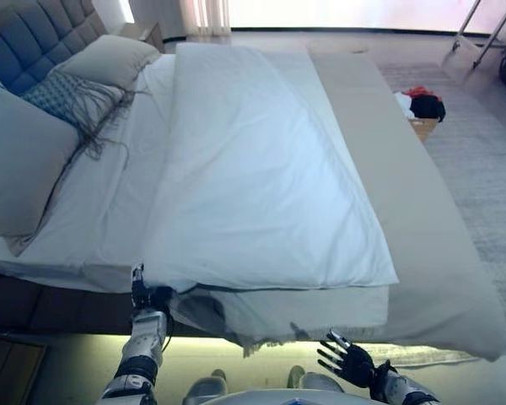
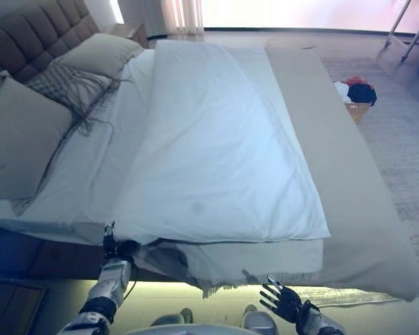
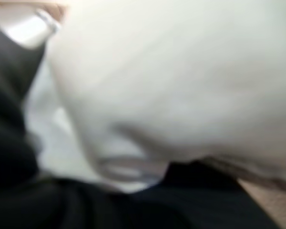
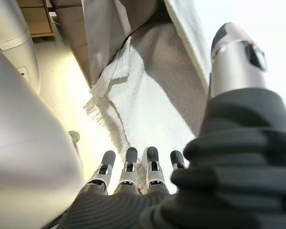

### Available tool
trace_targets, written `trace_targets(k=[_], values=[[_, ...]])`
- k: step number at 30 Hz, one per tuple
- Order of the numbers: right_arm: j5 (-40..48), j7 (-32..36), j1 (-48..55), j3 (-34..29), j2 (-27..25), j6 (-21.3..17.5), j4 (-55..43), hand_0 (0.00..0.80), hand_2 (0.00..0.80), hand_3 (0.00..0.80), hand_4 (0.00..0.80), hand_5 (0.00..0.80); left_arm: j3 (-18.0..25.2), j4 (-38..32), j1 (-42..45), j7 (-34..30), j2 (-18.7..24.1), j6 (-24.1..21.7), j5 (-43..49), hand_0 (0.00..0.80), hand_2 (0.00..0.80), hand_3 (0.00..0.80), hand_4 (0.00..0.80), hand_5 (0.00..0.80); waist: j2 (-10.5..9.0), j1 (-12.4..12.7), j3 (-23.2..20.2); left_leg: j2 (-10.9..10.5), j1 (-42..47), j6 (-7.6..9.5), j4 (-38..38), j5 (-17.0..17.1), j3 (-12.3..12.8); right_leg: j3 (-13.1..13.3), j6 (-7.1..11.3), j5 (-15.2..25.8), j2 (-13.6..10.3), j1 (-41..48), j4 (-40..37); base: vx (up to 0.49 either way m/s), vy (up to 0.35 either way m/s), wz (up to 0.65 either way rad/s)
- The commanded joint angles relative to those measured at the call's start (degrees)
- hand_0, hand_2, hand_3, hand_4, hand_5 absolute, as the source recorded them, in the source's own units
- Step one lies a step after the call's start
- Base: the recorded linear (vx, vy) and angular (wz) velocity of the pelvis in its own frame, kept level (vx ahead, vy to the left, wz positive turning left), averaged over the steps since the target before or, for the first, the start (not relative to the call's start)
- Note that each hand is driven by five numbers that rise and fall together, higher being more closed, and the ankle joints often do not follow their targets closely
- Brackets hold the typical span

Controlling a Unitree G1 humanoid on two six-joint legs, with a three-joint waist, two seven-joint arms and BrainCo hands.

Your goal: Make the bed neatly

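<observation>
left hand [image 1: 143, 295]: raised, fingers hidden | right hand [image 1: 347, 361]: low, fingers spread, empty

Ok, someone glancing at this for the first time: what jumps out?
The white duvet lying folded down the middle of the bed, its near corner met by the left hand. The right hand hangs open below the bed's near edge. Grey pillows are piled at the headboard, on the left.

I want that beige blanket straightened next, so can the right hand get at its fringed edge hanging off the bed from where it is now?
Probably yes. The right hand is open and holds nothing, just below the beige blanket and its fringed edge, and nothing lies between them. The left hand is at the white duvet.
</observation>
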Motion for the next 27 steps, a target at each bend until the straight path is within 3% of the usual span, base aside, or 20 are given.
trace_targets(k=[1, 12, 17, 22, 27], values=[[0.0, -0.4, -1.3, -3.2, -0.3, -1.0, 4.3, 0.0, 0.0, 0.0, 0.0, 0.0, 11.6, -2.1, -0.2, -5.0, 11.9, -3.1, 0.1, 0.8, 0.8, 0.8, 0.8, 0.8, -0.74, 6.5, -2.1, -0.7, -2.0, -1.26, 2.6, 0.3, -2.1, -0.7, 3.7, -2.9, -5.5, 1.8, 4.8, -0.022, 0.047, 0.07], [2.2, -1.9, -1.9, -3.3, -0.5, -1.2, 5.6, 0.0, 0.0, 0.0, 0.0, 0.0, 22.4, 5.4, 5.4, -2.5, 20.3, 0.4, 2.4, 0.8, 0.8, 0.8, 0.8, 0.8, -0.17, 10.3, -3.7, -1.6, -1.6, -1.14, -0.1, 1.5, -4.6, -3.4, 4.33, -2.2, -5.8, 3.6, 2.3, -0.039, 0.039, 0.05], [1.7, -1.7, -2.6, -3.4, -1.0, -0.3, 6.9, 0.0, 0.0, 0.0, 0.0, 0.0, 28.8, 10.4, 7.4, -0.1, 26.2, 0.9, 1.8, 0.8, 0.8, 0.8, 0.8, 0.8, -0.02, 11.7, -4.2, -2.0, -1.6, -0.89, -0.9, 1.9, -5.4, -4.0, 4.69, -1.9, -5.9, 4.1, 1.4, -0.031, 0.019, -0.04], [2.1, -2.1, -3.4, -2.2, -1.1, -1.8, 7.7, 0.0, 0.0, 0.0, 0.0, 0.0, 30.3, 13.6, 6.9, -0.8, 31.5, 4.7, 5.2, 0.8, 0.8, 0.8, 0.8, 0.8, 0.26, 12.3, -4.4, -2.3, -1.8, -0.57, -1.1, 1.9, -5.7, -4.7, 4.91, -2.0, -6.0, 4.2, 1.5, 0.0, 0.0, 0.0], [2.9, -2.5, -4.0, -1.4, -0.9, -3.0, 7.7, 0.0, 0.0, 0.0, 0.0, 0.0, 27.4, 11.7, 4.4, -0.6, 31.5, 6.6, 6.1, 0.8, 0.8, 0.8, 0.8, 0.8, 0.21, 12.5, -4.6, -2.4, -1.5, -0.65, -2.0, 2.0, -5.8, -5.3, 5.13, -1.3, -6.0, 4.3, 0.3, -0.053, -0.002, 0.03]])
